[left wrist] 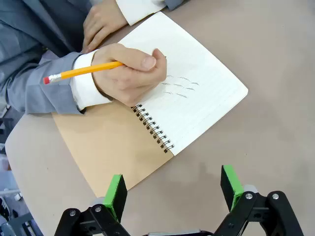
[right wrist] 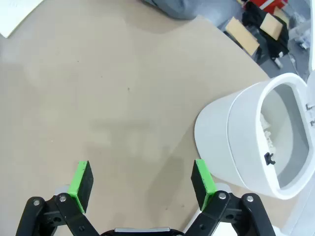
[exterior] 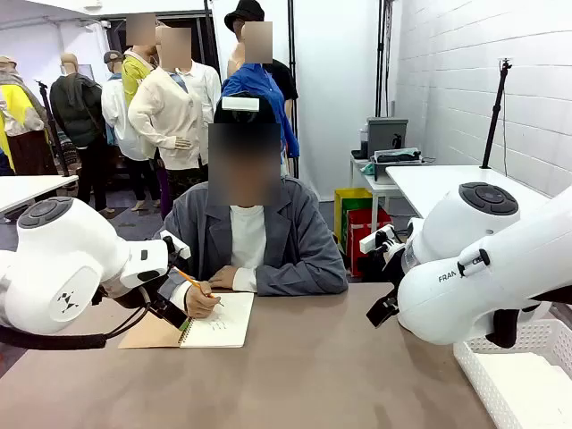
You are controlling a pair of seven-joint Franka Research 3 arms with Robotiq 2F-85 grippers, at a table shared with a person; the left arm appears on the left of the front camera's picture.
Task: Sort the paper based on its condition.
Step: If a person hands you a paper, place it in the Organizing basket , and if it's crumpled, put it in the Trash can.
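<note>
**Inspector:** Left gripper [left wrist: 173, 187], condition?

**Assistant:** Jaws wide apart, nothing between the green pads. It hangs above the table [right wrist: 123, 88], close by the tan cover [left wrist: 113, 147] of the spiral notebook [left wrist: 197, 98].

**Inspector:** Right gripper [right wrist: 142, 176]?

**Assistant:** Likewise spread and empty, over bare tabletop.

**Inspector:** Paper located?

**Assistant:** In part. A wrinkled white wad [right wrist: 266, 129] lies inside the white bin [right wrist: 221, 132] standing on the table near its edge; the bin's rim hides most of it. The mesh basket [exterior: 487, 380] at near right holds something flat and white. Whether that is sheets, I cannot tell, and the right arm covers the basket's far side. A white corner [right wrist: 12, 17] is cropped by the right wrist view's edge: notebook page or loose sheet, undetermined.

**Inspector:** The person?

**Assistant:** One hand [left wrist: 128, 73] is closed round a yellow pencil [left wrist: 81, 71] and rests on the open page. The faint marks beside it are illegible.
</note>
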